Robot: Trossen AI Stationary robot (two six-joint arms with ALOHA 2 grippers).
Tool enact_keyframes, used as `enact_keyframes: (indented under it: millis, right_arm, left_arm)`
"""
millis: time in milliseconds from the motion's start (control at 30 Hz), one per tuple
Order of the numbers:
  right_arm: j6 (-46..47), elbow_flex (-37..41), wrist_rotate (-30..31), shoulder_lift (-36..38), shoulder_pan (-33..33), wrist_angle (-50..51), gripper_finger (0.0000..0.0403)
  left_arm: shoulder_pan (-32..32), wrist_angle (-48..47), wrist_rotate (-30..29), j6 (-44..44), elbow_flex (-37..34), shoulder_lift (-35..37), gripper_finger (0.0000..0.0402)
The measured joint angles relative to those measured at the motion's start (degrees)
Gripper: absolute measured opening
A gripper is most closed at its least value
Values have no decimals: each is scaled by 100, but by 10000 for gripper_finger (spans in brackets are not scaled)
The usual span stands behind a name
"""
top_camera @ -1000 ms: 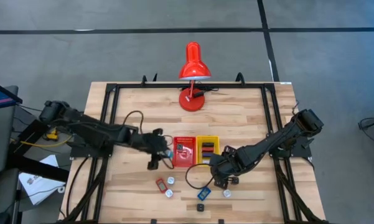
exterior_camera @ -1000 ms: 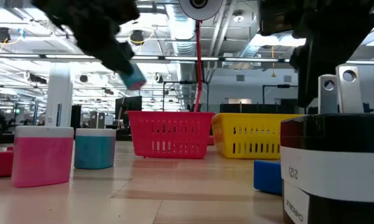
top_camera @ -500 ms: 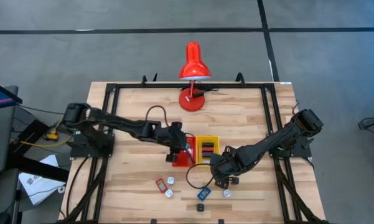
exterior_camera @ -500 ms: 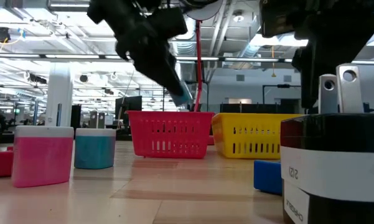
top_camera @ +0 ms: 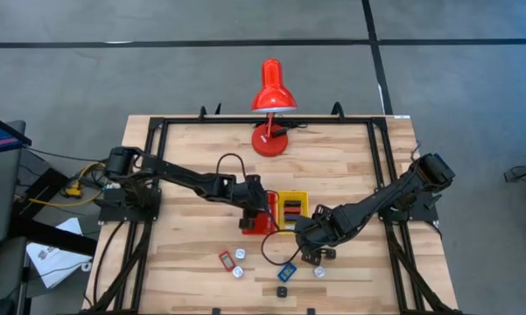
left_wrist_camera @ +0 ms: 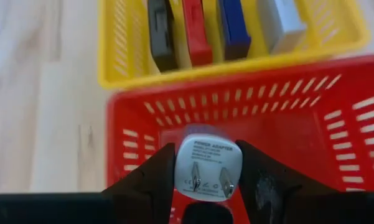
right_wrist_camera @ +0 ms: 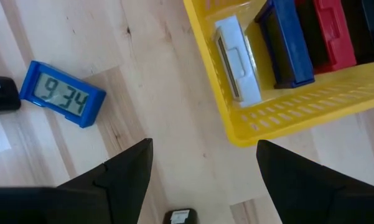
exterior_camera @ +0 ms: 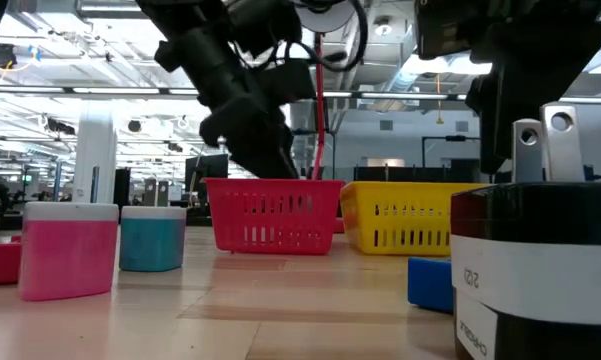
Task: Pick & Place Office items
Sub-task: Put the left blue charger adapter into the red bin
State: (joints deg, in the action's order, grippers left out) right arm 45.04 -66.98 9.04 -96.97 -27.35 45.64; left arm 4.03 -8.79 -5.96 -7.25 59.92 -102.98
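My left gripper (top_camera: 252, 213) is over the red tray (left_wrist_camera: 311, 130) and is shut on a small white power adapter (left_wrist_camera: 208, 163). In the low view its fingers (exterior_camera: 265, 160) reach down to the red tray's rim (exterior_camera: 272, 186). The yellow tray (left_wrist_camera: 115, 56) beside it holds flat items standing on edge: dark grey, red, blue and grey. My right gripper (top_camera: 312, 251) hangs open over bare wood by the yellow tray's near corner (right_wrist_camera: 249, 134), with nothing between its fingers. A blue clock (right_wrist_camera: 62, 94) lies on the table close by. My left gripper pinches the adapter's two opposite sides (left_wrist_camera: 180, 167) between its two fingers, with the pronged face turned toward the wrist. The fingers slant down from the table's left. The adapter hangs over the inside of the red tray; I cannot tell whether it touches the tray's floor.
Loose items lie near the table's front: a red clock (top_camera: 225, 259), white adapters (top_camera: 239, 262), a black piece (top_camera: 283, 291) and a white one (top_camera: 319, 272). A red desk lamp (top_camera: 272, 105) stands at the far edge. A black frame (top_camera: 153, 175) borders the table.
My left gripper has carried the adapter toward the table's right edge and downward, from beside the red tray's left side to over its inside, rolling a little on the way. My right gripper has kept still.
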Motion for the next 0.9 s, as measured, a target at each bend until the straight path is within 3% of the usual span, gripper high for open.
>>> enact_keyframes:
  millis: [900]
  right_arm:
    - [0,0,2,0,0,-67,279]
  left_arm:
    - [0,-32,0,48,-1,-110,167]
